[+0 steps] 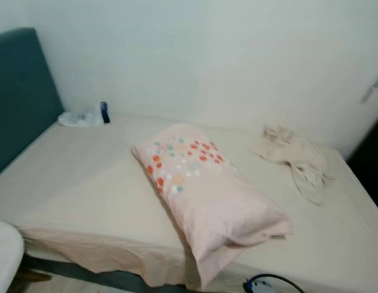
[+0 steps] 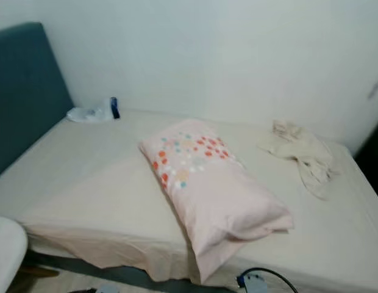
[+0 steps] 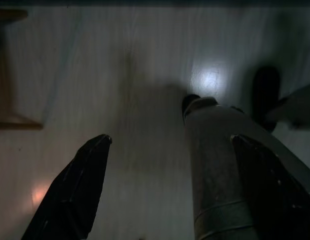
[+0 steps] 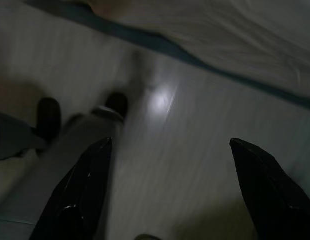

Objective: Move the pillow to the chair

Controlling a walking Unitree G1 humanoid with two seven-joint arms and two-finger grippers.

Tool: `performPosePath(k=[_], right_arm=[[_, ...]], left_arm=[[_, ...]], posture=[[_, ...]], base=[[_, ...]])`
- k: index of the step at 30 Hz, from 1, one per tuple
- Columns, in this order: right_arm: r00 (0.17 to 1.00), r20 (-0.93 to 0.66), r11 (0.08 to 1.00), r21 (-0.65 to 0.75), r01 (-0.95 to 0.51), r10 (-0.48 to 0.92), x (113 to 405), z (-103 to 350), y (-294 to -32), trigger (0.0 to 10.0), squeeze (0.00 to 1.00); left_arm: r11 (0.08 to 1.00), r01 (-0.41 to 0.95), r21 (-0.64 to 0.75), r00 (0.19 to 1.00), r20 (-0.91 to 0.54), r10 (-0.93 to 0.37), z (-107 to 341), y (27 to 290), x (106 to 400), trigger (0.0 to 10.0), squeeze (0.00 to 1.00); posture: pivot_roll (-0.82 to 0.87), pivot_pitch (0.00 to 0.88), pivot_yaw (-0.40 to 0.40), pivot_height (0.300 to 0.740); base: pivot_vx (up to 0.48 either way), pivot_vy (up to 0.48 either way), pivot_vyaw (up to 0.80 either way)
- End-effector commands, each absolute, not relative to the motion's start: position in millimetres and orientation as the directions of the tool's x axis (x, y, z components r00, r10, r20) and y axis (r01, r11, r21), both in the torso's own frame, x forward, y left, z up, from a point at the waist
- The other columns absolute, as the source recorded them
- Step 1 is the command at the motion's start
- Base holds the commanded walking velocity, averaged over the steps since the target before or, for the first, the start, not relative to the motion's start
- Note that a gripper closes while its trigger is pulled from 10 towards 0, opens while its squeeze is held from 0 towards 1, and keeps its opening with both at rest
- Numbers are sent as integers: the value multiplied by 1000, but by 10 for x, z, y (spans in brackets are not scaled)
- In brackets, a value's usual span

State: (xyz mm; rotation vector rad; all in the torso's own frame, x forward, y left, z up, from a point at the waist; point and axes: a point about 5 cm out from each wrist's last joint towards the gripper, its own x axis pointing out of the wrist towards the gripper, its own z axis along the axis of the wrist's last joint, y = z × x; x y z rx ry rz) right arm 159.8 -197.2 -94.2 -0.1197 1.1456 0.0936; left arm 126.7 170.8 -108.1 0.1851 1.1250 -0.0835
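You have one pink pillow (image 1: pixel 204 192) lying diagonally on the bed (image 1: pixel 73 183), one crumpled cloth (image 1: pixel 295 155) near the wall, while left gripper (image 3: pixel 170 185) and right gripper (image 4: pixel 170 190) hang above the floor, fingers apart.

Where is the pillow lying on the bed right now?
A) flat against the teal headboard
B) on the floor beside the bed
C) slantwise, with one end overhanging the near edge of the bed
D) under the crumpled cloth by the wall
C: the pillow lies slantwise on the bed, its dotted end toward the wall and its plain end hanging past the near edge, apart from the headboard and the crumpled cloth.
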Motion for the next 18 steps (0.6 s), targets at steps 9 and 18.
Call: performPosePath(k=[9, 18], right_arm=[[400, -916, 987, -51, -153, 14, 1586, -949, -1961, 10000, 0], [383, -924, 987, -40, -158, 24, 1519, -980, -1924, 10000, 0]], left_arm=[[977, 191, 96, 363, -932, 20, -1136, 1711, 1096, 10000, 0], [982, 168, 87, 365, -931, 20, -1138, 1698, 1088, 10000, 0]], posture=[[71, 0, -56, 740], [67, 0, -45, 740]], base=[[0, -247, 0], [0, 0, 0]])
